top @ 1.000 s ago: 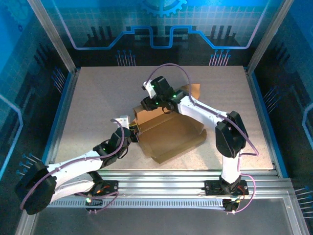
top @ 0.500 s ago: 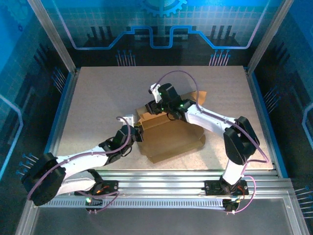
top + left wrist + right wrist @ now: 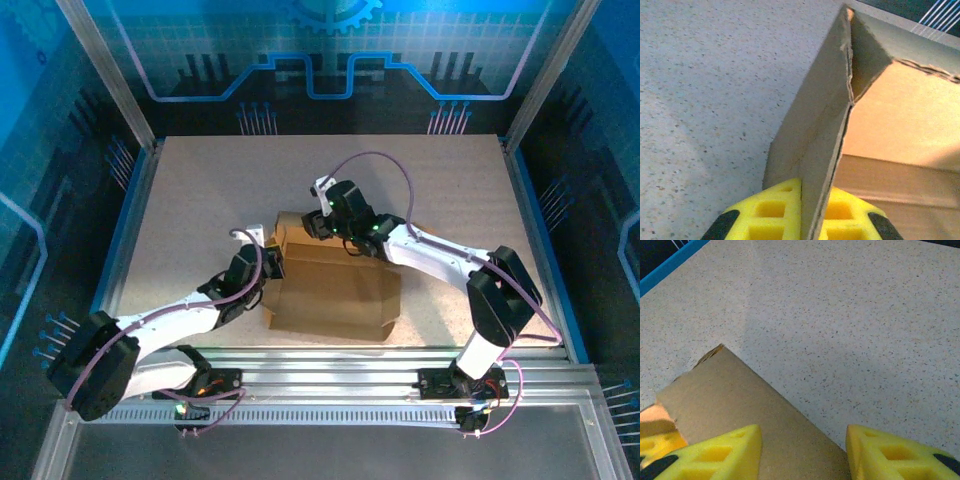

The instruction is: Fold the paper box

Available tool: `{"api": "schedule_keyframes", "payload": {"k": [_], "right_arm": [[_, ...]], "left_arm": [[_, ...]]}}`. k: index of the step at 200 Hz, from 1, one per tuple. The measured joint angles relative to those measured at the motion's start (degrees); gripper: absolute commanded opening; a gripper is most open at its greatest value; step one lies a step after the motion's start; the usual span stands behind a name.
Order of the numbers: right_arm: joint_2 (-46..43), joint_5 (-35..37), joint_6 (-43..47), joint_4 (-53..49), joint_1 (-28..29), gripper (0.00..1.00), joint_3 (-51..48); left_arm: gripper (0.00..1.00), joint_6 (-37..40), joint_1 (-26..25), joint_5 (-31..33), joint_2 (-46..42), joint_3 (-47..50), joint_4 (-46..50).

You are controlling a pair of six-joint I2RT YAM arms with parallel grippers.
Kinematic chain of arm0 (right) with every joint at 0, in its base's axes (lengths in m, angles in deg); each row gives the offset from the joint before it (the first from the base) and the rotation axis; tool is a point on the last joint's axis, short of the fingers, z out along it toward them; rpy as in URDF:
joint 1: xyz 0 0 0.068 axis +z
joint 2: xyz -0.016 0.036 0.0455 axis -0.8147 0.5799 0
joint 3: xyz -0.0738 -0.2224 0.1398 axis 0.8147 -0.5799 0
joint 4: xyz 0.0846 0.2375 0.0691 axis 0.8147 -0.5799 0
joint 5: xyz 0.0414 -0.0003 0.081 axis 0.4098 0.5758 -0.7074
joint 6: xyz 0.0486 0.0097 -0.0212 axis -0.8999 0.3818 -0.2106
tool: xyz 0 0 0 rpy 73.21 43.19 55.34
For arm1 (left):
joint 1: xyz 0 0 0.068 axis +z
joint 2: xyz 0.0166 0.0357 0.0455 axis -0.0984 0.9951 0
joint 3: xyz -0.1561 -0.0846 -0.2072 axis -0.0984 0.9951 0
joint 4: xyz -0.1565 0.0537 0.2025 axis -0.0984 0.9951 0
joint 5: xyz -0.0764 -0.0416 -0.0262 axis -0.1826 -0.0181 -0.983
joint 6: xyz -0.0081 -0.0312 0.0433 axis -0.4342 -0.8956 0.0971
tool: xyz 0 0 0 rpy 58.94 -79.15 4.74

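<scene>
From above, the left hand (image 3: 264,264) is pressing against the left end of the paper box (image 3: 335,295). The right hand (image 3: 322,222) is hanging over its far wall. The box is lying on the counter (image 3: 200,190) between them, open side up, long axis running left to right.

In the left wrist view, that hand is clenching an upright side wall, a yellow pad (image 3: 772,217) on each face of the cardboard.

In the right wrist view, the hand is about half open, closing, its fingers (image 3: 717,450) straddling a brown panel just beneath.

Both arms reach inward; left gripper (image 3: 812,202) pinches paper box (image 3: 335,295); right gripper (image 3: 804,447) fingers spread.
</scene>
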Motion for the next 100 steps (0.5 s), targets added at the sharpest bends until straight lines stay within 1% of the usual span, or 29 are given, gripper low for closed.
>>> {"api": "schedule_keyframes", "payload": {"k": [46, 100], "right_arm": [[-0.04, 0.26, -0.48, -0.74, 0.55, 0.46, -0.04], [0.52, -4.72, 5.35, -6.78, -0.11, 0.46, 3.89]], "left_arm": [[0.07, 3.43, 3.19, -2.69, 2.34, -1.16, -1.49], [0.07, 7.43, 4.63, -5.60, 5.16, -1.25, -5.73]]}}
